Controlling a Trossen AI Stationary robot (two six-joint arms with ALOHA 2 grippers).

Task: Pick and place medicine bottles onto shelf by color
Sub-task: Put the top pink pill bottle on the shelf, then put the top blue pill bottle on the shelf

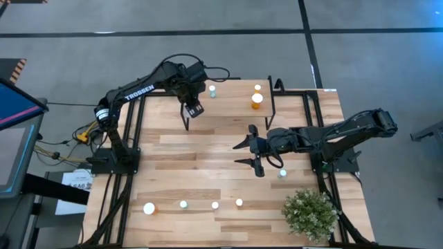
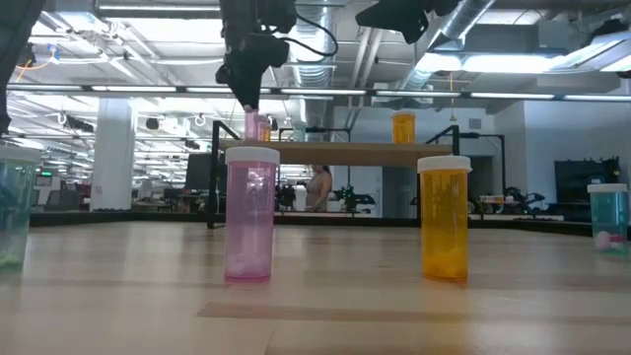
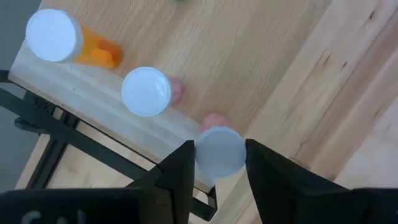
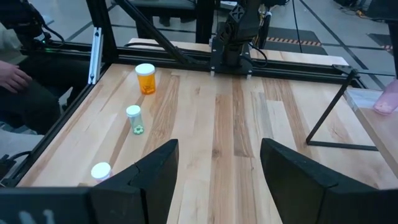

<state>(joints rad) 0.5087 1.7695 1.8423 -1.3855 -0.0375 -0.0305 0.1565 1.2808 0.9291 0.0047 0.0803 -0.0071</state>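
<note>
Left wrist: pink bottle [image 3: 219, 149] btwn fingers [image 3: 177, 171].

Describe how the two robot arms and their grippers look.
Both arms are dark, jointed and slim. The left arm carries white TROSSEN lettering, with black cable looping near its wrist and yellow-orange wiring at its base. The left gripper and right gripper each have two broad, flat black fingers.

White-capped pink bottle [image 3: 218, 149] stands upright at the shelf [image 3: 87, 93] edge, beside another pink bottle [image 3: 147, 91] and an orange one [image 3: 59, 38].
</note>
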